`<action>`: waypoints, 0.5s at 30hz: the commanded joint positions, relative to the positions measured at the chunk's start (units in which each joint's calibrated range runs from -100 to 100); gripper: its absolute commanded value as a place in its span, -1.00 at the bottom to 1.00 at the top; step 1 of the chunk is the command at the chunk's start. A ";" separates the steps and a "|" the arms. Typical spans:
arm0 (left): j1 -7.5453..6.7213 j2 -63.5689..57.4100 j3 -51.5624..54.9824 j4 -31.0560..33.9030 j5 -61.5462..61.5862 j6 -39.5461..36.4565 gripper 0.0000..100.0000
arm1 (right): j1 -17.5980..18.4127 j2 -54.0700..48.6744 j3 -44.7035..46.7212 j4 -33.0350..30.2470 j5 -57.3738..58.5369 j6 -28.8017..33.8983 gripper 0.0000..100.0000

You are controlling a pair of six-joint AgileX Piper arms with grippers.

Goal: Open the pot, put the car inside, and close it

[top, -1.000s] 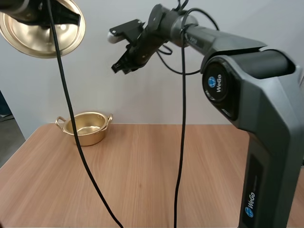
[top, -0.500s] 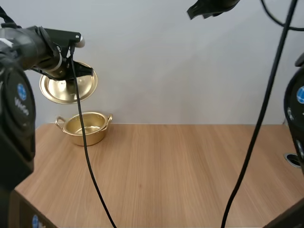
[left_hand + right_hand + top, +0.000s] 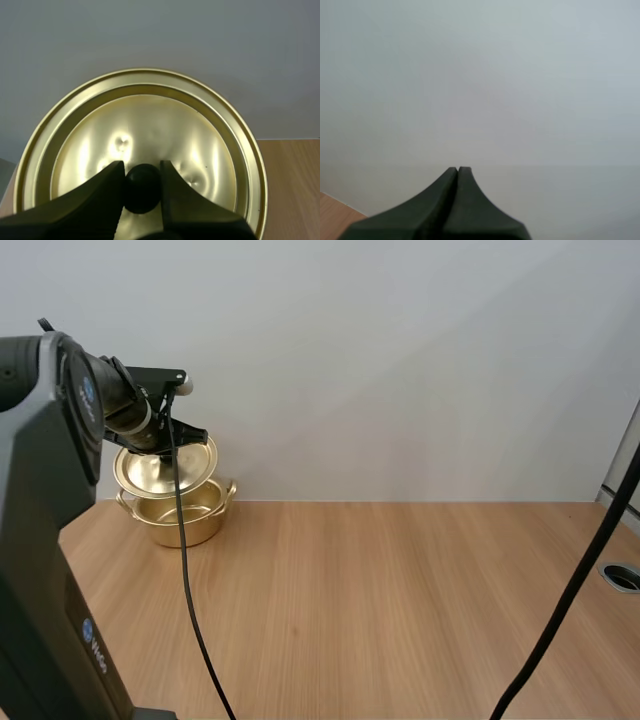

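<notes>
1. Pot [image 3: 180,515] stands at the far left of the worktop [image 3: 400,600], left of middle in the high view and close to the back edge.
2. Lid [image 3: 165,470] hangs tilted just above it, with its lower edge down at the pot's rim. I cannot tell whether the two touch.
3. A second ago the lid was in the upper left corner of the frame, well apart from the pot. Half a second ago it was lower, with a clear gap under it. Now it is all but on, so I judge the closing step is near its end: level the lid, settle it, let go.
4. Car: the lid covers much of the pot's inside, and the part that shows is bare gold. I cannot tell whether the car is in there. If it is not, closing now would skip a step.
5. Left hand [image 3: 172,438] pinches the lid's black knob [image 3: 142,185]. The left wrist view shows its fingers [image 3: 102,197] pressed to either side of the knob, a grip the high view hides behind the arm. The high view in turn gives how the lid stands to the pot, which the wrist view, looking onto the lid's top face, cannot.
6. Right arm stood large at the right of the high frame a second ago, its hand at upper middle, and has since swung away. Right hand [image 3: 458,172] has its fingers pressed together as one dark wedge, holding nothing.
</notes>
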 commanded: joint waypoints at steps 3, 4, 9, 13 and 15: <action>-0.05 6.69 -4.99 -4.46 4.62 2.90 -1.00 | -0.03 -0.71 0.17 -0.23 2.23 0.82 -1.00; -0.05 7.30 -5.59 -4.46 5.24 2.90 -1.00 | -0.03 -0.71 0.17 -0.36 2.40 1.09 -1.00; -0.05 9.71 -7.48 -4.46 7.50 2.90 -1.00 | -0.03 -0.71 0.17 -0.49 4.37 1.49 -1.00; -0.05 11.78 -8.58 -4.46 10.40 3.20 -1.00 | -0.03 -0.71 0.17 -0.49 5.55 1.49 -1.00; -0.05 12.69 -9.40 -4.34 12.88 3.20 -1.00 | -0.03 -1.13 0.17 -0.49 5.73 1.49 -1.00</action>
